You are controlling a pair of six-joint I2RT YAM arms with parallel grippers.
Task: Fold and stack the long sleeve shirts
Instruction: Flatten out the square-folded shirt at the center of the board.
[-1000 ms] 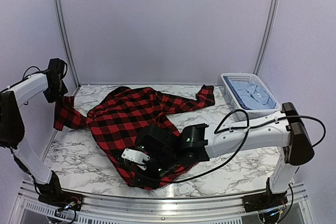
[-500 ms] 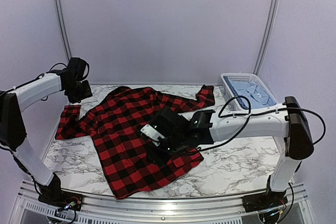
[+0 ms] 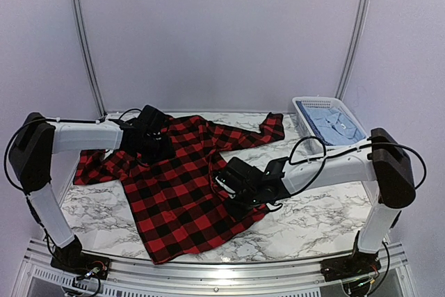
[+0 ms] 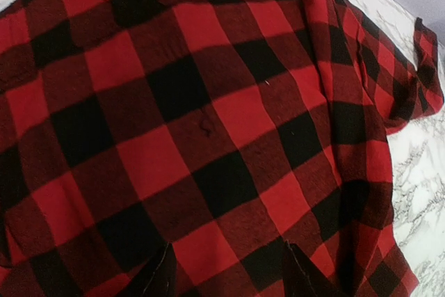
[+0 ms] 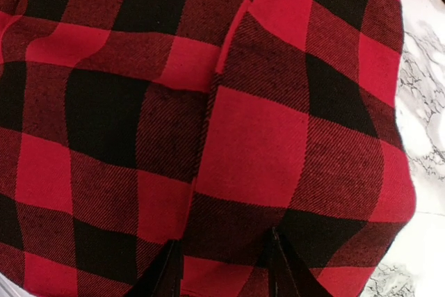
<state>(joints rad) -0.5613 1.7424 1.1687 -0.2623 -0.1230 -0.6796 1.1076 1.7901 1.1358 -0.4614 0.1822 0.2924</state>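
On the bench (image 3: 313, 224), checked shirt (image 3: 181, 196) lies spread flat, likely for folding. Left hand (image 4: 226, 276) and right hand (image 5: 222, 269) hover over it, fingers parted, seemingly gripping nothing. Pale blue shirt (image 3: 335, 124) sits in basket (image 3: 300, 105), far right.

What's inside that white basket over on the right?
A pale blue shirt lies in the basket, apparently folded, its collar showing. It fills most of the inside, so the basket's floor, and anything that might lie beneath the shirt, cannot be seen.
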